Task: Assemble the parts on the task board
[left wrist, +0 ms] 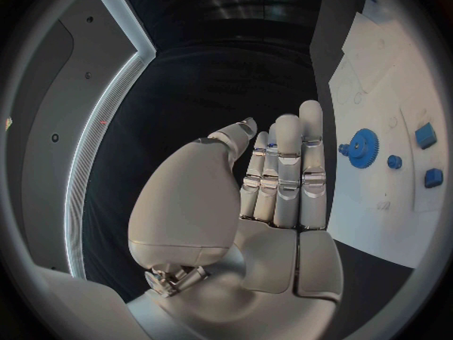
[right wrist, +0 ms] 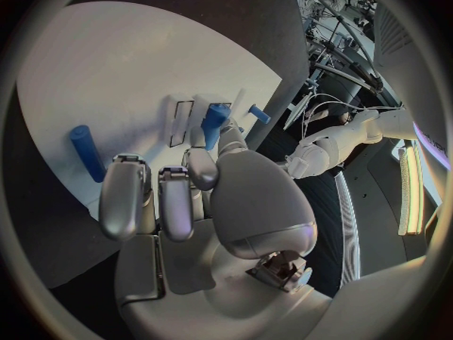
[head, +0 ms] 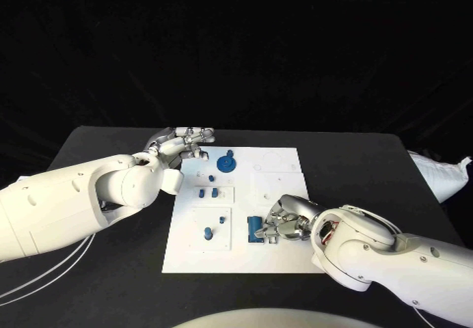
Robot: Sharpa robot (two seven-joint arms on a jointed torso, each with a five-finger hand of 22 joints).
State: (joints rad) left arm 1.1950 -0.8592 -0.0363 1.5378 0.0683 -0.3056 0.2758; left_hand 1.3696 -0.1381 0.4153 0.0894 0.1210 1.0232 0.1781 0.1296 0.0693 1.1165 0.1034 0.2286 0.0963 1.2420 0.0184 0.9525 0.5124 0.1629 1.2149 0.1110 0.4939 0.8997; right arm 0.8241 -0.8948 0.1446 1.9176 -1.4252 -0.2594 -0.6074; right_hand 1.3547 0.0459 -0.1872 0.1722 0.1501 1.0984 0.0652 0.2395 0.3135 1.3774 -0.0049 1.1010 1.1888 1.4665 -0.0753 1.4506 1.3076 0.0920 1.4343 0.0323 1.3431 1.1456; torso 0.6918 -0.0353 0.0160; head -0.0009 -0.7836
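The white task board (head: 281,179) lies mid-table. A blue gear (head: 227,162) (left wrist: 362,147) sits near its far left corner. Small blue parts (head: 208,193) stand in the left column, and two more (head: 209,232) lie nearer me. My left hand (head: 187,143) (left wrist: 283,175) hovers at the board's far left edge beside the gear, fingers straight and close together, holding nothing. My right hand (head: 284,222) (right wrist: 203,189) hovers over the board's near middle and pinches a blue peg (head: 255,225) (right wrist: 215,121) between thumb and finger. Another blue peg (right wrist: 87,153) shows on the board beside it.
The black table (head: 365,164) extends around the board on every side. A white bag (head: 439,172) lies at the table's right edge. Two blue blocks (left wrist: 429,156) sit on the board nearer me than the gear.
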